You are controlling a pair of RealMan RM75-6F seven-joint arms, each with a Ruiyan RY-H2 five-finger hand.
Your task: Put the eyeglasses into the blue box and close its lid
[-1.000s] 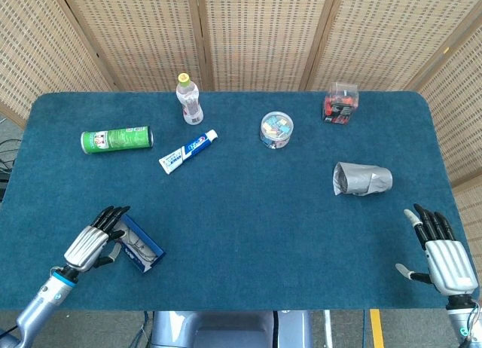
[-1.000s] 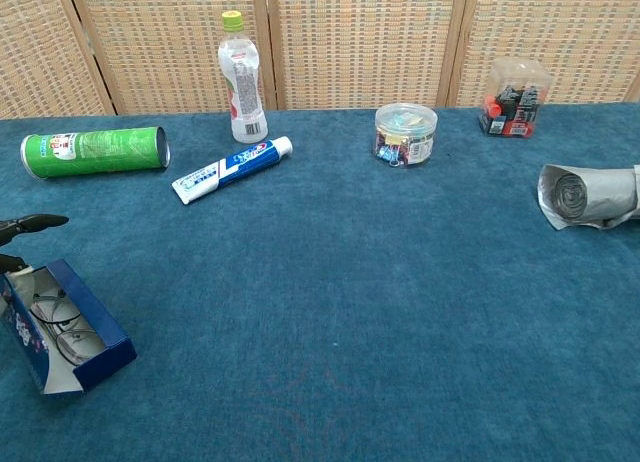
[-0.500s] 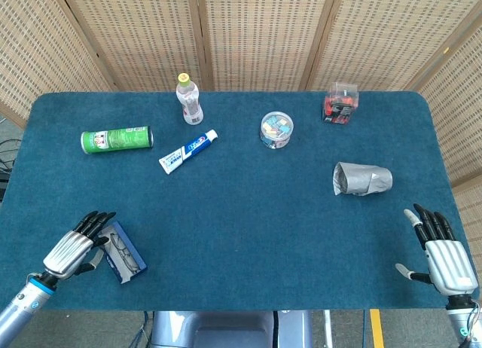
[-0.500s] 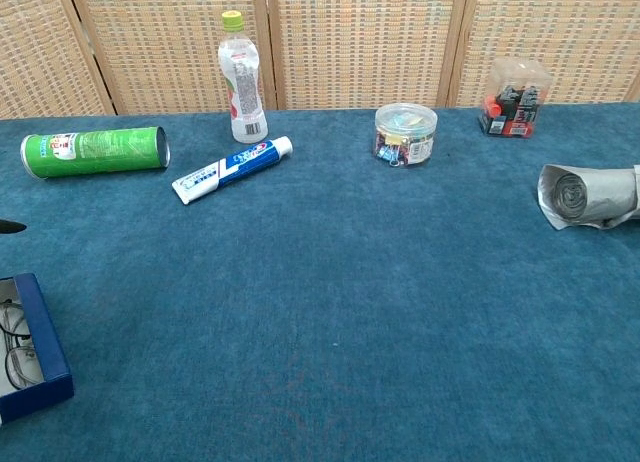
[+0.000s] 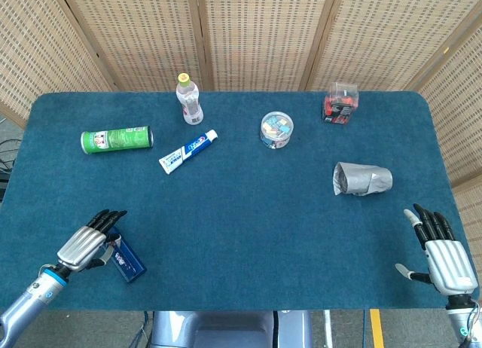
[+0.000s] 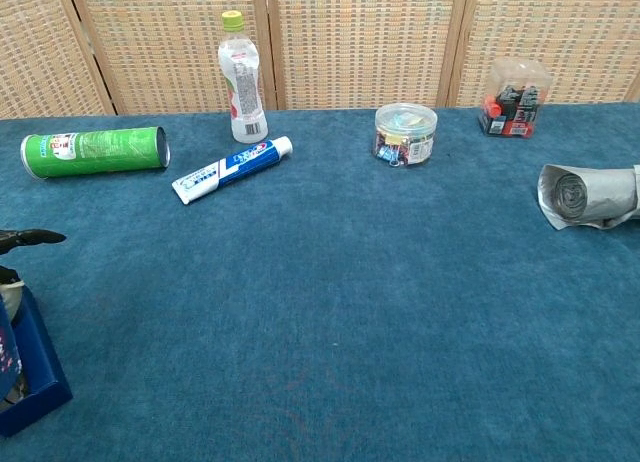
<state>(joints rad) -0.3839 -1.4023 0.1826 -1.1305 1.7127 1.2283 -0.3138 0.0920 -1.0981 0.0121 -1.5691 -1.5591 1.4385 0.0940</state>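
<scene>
The blue box (image 5: 128, 260) lies near the table's front left edge, and in the chest view the blue box (image 6: 36, 367) is cut off at the lower left corner. Its lid stands partly folded over the opening, printed side showing. The eyeglasses are hidden inside it. My left hand (image 5: 81, 246) lies against the box's left side with fingers stretched out and the thumb touching the lid; only its dark fingertips (image 6: 35, 238) reach into the chest view. My right hand (image 5: 443, 256) rests at the front right corner, fingers spread, holding nothing.
Across the back lie a green can (image 5: 117, 139), a toothpaste tube (image 5: 188, 151), an upright bottle (image 5: 190, 99), a clear jar (image 5: 276, 129) and a clear case of red parts (image 5: 340, 102). A grey roll (image 5: 362, 178) lies at the right.
The left hand dragged the box toward the front left, then came back a little. The lid has swung over the opening, and the eyeglasses seen inside earlier are now covered. The right hand stayed still.
</scene>
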